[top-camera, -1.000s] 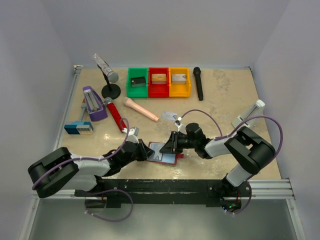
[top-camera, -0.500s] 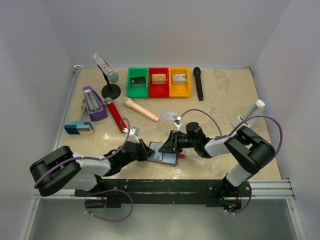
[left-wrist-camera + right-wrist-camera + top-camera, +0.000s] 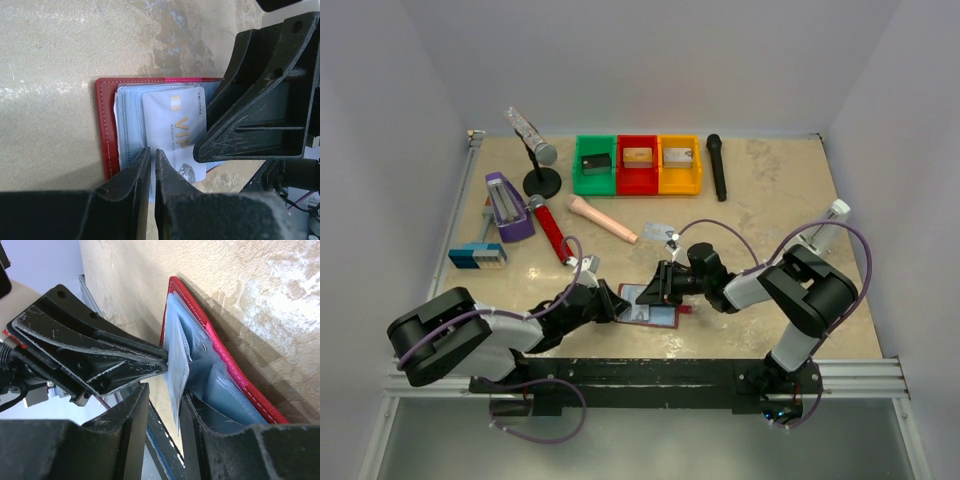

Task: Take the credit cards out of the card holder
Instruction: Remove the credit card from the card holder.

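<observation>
The dark red card holder [image 3: 655,318] lies open near the table's front edge, its pale blue pockets [image 3: 128,127] facing up. A pale credit card marked VIP [image 3: 175,131] sticks partly out of a pocket. My left gripper [image 3: 152,154] [image 3: 613,302] is pinched on the pocket sheet at the holder's left edge. From the right, my right gripper [image 3: 164,396] [image 3: 658,288] straddles the card's edge [image 3: 180,382]. Its jaws are open, with a gap on one side of the card. Another pale card [image 3: 660,231] lies loose farther back.
Green [image 3: 594,180], red [image 3: 638,181] and yellow [image 3: 680,181] bins stand at the back, a black microphone [image 3: 717,167] beside them. A microphone stand [image 3: 542,181], red microphone [image 3: 550,228], purple device [image 3: 507,207], pink handle [image 3: 602,219] and blue block [image 3: 477,256] fill the left.
The right gripper's jaws have widened around the card. The left jaws have closed a little more on the pocket. Both arms have shifted only slightly.
</observation>
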You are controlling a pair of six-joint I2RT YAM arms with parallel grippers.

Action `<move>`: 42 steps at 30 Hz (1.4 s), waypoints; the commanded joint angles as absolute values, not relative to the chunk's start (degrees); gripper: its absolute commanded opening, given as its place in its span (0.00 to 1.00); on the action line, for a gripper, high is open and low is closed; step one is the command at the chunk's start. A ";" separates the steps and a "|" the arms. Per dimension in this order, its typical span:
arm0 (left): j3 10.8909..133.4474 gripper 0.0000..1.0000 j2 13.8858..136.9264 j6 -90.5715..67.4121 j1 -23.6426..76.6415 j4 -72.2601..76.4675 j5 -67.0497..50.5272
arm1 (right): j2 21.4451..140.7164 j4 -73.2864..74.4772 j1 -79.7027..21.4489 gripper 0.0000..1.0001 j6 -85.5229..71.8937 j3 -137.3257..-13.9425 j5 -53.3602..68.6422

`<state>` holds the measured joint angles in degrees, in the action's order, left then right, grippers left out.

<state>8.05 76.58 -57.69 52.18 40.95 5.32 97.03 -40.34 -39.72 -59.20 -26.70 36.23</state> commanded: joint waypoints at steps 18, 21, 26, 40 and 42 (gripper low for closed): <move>3.60 0.25 78.31 -60.64 52.82 40.08 3.87 | 90.62 -38.32 -39.99 0.25 -57.04 -27.25 38.76; 3.60 0.27 77.70 -60.65 52.82 39.03 4.39 | 89.74 -37.27 -39.73 0.25 -56.52 -26.98 38.85; 3.60 0.22 77.87 -60.64 52.82 38.41 4.83 | 88.16 -35.16 -39.20 0.24 -55.46 -26.89 38.85; 3.16 0.11 78.84 -60.91 52.82 39.64 4.66 | 86.75 -33.14 -38.58 0.22 -54.58 -26.63 38.76; 3.16 0.10 78.75 -60.91 52.82 39.64 4.75 | 86.49 -32.78 -38.50 0.21 -54.41 -26.54 38.76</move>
